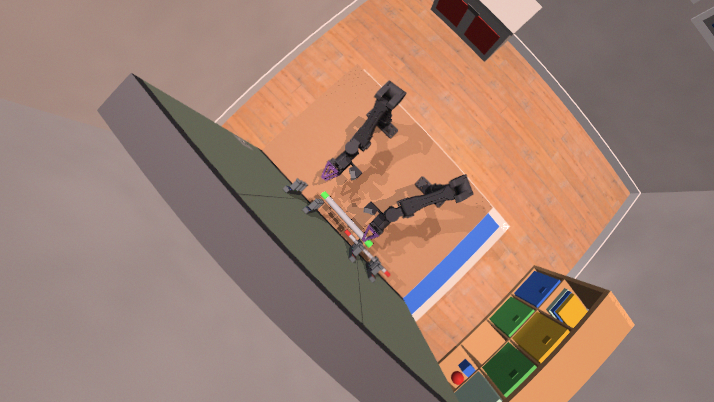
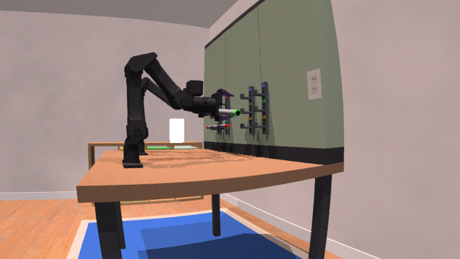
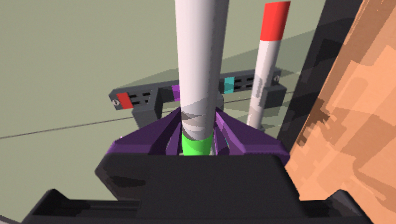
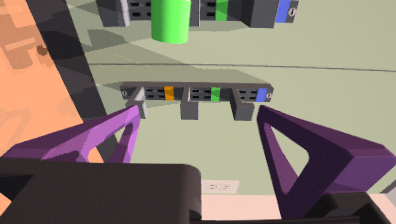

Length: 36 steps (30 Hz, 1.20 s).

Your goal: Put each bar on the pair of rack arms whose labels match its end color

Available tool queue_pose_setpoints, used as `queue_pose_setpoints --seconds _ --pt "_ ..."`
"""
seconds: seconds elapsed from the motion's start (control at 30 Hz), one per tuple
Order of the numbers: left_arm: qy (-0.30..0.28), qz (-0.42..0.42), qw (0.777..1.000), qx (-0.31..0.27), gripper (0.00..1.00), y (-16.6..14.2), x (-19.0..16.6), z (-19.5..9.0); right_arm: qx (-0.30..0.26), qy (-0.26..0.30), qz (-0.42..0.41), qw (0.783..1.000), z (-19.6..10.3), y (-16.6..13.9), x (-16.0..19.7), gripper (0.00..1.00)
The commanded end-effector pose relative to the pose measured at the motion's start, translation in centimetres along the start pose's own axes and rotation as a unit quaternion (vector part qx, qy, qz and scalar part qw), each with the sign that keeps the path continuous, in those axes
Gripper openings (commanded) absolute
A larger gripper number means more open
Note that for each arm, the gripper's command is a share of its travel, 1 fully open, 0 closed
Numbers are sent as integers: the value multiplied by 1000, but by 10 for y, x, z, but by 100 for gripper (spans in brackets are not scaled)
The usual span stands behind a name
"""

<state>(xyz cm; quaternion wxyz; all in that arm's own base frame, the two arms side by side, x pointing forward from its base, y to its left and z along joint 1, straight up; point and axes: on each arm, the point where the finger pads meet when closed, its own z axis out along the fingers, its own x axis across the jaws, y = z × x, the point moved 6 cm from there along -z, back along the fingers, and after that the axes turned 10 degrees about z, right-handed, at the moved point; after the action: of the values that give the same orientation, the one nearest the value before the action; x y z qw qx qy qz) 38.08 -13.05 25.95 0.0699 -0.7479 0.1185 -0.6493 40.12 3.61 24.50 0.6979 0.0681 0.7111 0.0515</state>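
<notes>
Legibility of markings:
No letters, numbers, brands or signs readable; the small labels on the rack uprights (image 2: 265,124) (image 3: 167,87) (image 4: 200,86) show plain colors, no script.

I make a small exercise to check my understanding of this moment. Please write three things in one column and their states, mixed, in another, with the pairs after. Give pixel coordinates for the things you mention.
1. left gripper (image 1: 369,234) (image 3: 198,117)
2. right gripper (image 1: 326,176) (image 2: 232,106) (image 4: 199,107)
3. red-ended bar (image 1: 353,238) (image 2: 217,126) (image 3: 264,70)

A. lying on the lowest arms of a rack (image 2: 228,106) (image 3: 165,91)
B. shut on the green-ended bar (image 1: 345,217) (image 2: 228,112) (image 3: 202,65) (image 4: 170,22)
C. open

Pairs: 1-B, 2-C, 3-A
</notes>
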Motion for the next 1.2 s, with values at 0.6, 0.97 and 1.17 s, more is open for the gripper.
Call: queue_pose_setpoints --seconds 0.6,0.97,1.17 --pt "75 -46 996 13 0 -5 42 0 -2 -10 3 1000 0 3 -3 100" --pt "75 -46 996 13 0 -5 41 -1 -2 -10 3 1000 0 3 -3 100" --pt "75 -46 996 13 0 -5 40 -1 -2 -10 3 1000 0 3 -3 100"
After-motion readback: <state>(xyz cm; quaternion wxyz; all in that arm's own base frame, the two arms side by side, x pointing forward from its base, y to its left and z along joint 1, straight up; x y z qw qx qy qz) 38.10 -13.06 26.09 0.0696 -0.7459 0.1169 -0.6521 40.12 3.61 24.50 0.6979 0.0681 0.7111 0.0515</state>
